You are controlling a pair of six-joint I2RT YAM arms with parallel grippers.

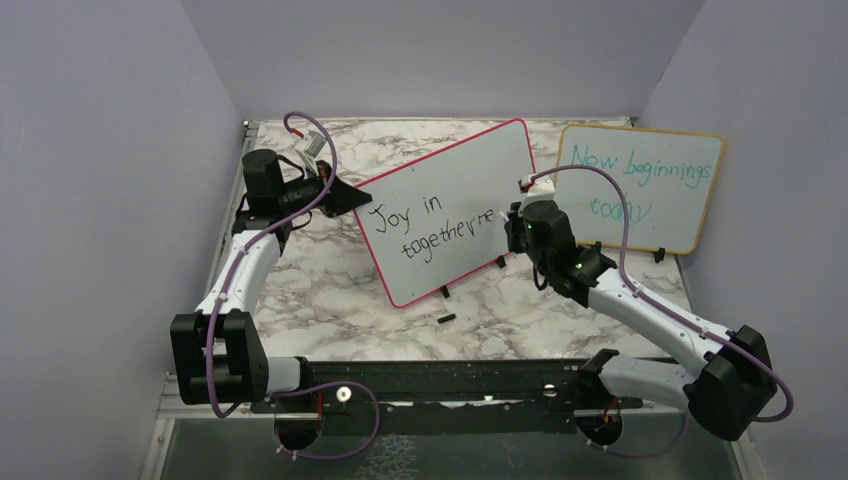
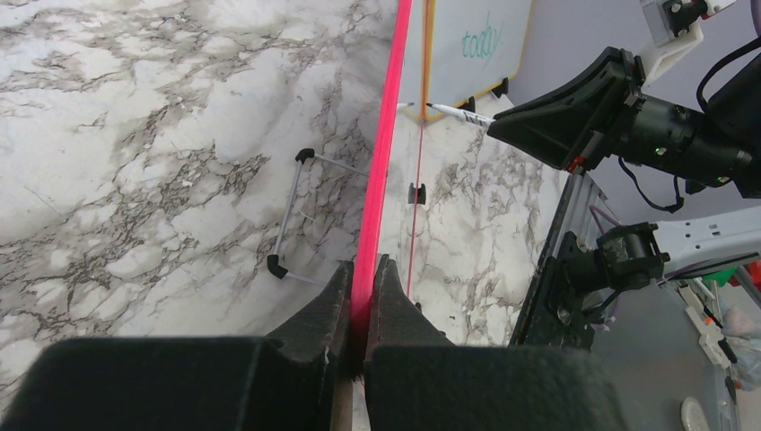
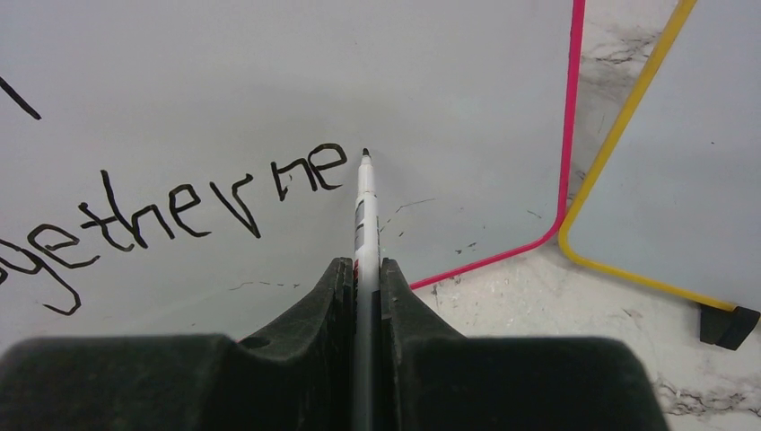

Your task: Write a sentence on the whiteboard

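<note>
The right gripper (image 3: 363, 287), jaws clamped on a slim white black-tipped marker (image 3: 364, 197), holds its tip just past the black handwritten sentence (image 3: 179, 206) on the large red-pink-framed whiteboard (image 3: 269, 72) ahead. The left gripper (image 2: 362, 296) pinches that board's frame edge.

yellow board (image 1: 650, 200) just beside whiteboard (image 1: 450, 170), walls (image 1: 100, 150) close
</note>
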